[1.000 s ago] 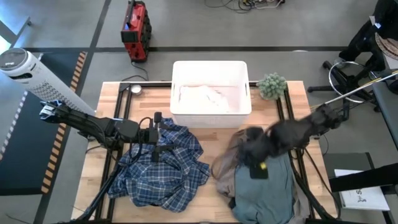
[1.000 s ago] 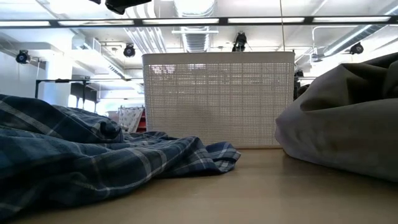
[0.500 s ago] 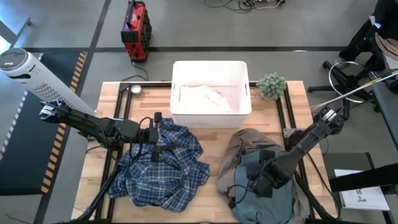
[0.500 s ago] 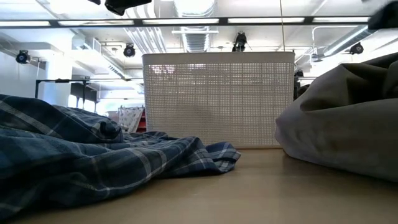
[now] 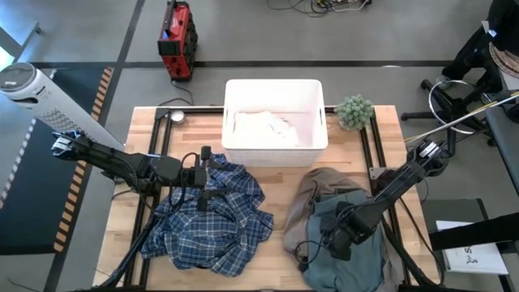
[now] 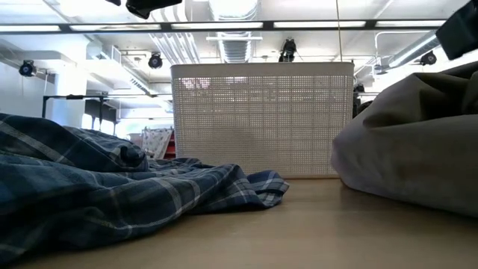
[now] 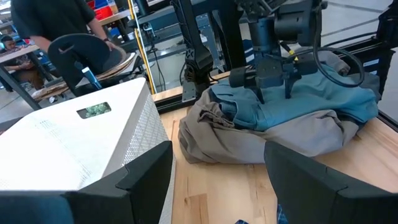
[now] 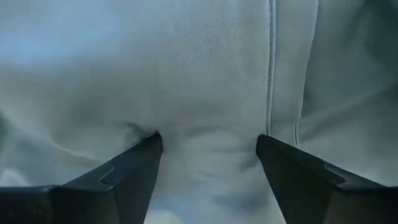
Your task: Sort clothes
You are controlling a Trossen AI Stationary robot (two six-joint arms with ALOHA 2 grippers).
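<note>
Right gripper (image 5: 339,243): we see its fingers (image 8: 124,177) spread wide, tips pressed into the grey-blue shirt (image 5: 345,235) — nothing pinched.
Grey-blue shirt: lies atop the taupe garment (image 5: 312,195), on the table's right side.
Left gripper (image 5: 208,182): we see it parted, hovering over the blue-white plaid shirt (image 5: 207,219).
White top (image 5: 263,126): inside the bin (image 5: 274,88).

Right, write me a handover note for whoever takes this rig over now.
Right gripper: open, fingers pressed down on the grey-blue shirt, nothing gripped yet.
Left gripper: open, empty, above the plaid shirt.
Clothes: grey-blue shirt lies on the taupe garment, table's right; plaid shirt on the left; a white top is in the white bin.
Done: white top binned.
Left: grey-blue shirt, taupe garment, plaid shirt.
</note>
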